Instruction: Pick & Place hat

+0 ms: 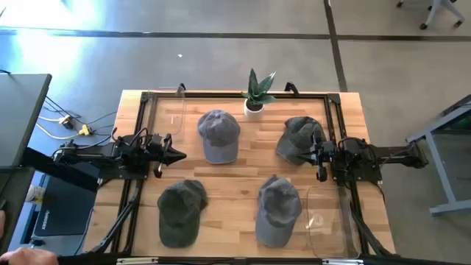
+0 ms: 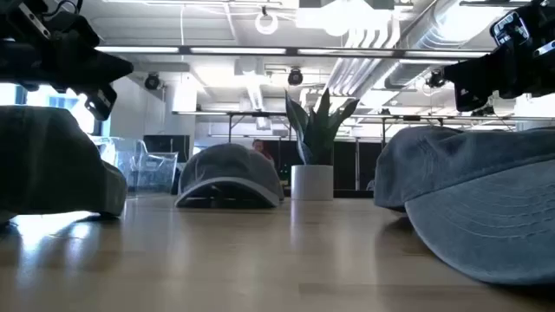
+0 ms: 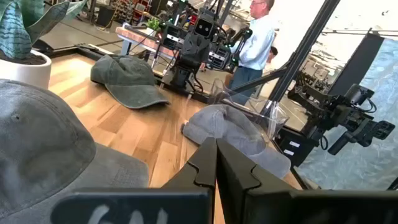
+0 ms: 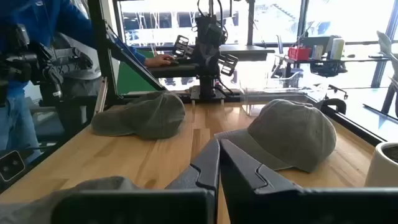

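Several caps lie brim-down on the wooden table (image 1: 243, 173). A blue-grey hat (image 1: 218, 135) sits far centre. A dark green hat (image 1: 298, 138) is far right, another dark green hat (image 1: 182, 212) near left, and a grey hat (image 1: 278, 210) near right. My left gripper (image 1: 176, 155) is shut and level, raised above the table's left side (image 2: 104, 74), pointing at the blue-grey hat (image 3: 43, 149). My right gripper (image 1: 315, 152) is shut and hovers (image 2: 468, 87) over the far-right hat's edge, touching nothing.
A potted plant (image 1: 257, 94) stands at the far edge, centre. A clear container (image 1: 179, 110) is at the far left and another (image 1: 324, 221) at the near right. A black frame (image 1: 235, 94) rims the table. People stand beyond it (image 3: 258, 37).
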